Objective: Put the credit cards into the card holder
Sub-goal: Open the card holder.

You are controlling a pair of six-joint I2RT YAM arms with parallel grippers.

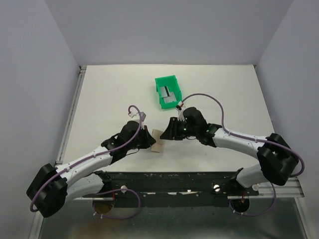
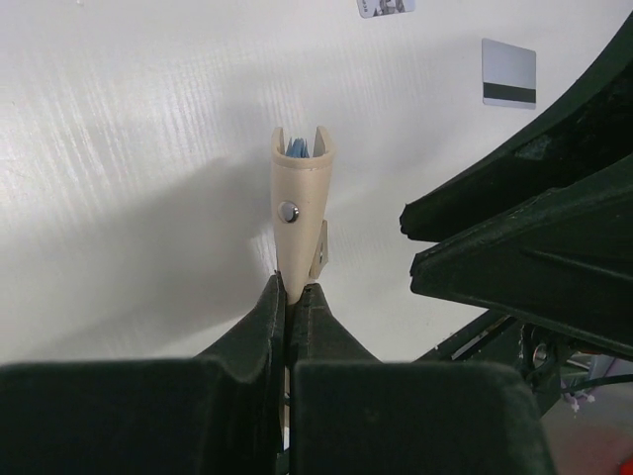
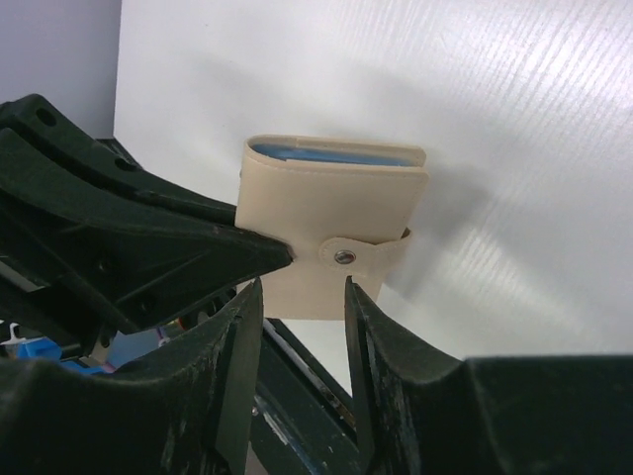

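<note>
Broadly, the white table (image 1: 109,89) fills the top view, with the left arm (image 1: 84,162) and right arm (image 1: 239,142) reaching in from the lower corners to meet near its centre, just below a green bin (image 1: 167,91). At the centre of both wrist views the tan card holder (image 2: 300,198) is snapped closed with blue showing at its top; the left gripper (image 2: 292,292) is pinched tight on its lower edge, while the right gripper (image 3: 302,292) has its fingers spread apart, clamping nothing. Two credit cards (image 2: 509,73) lie flat on the table at the upper right of the left wrist view.
</note>
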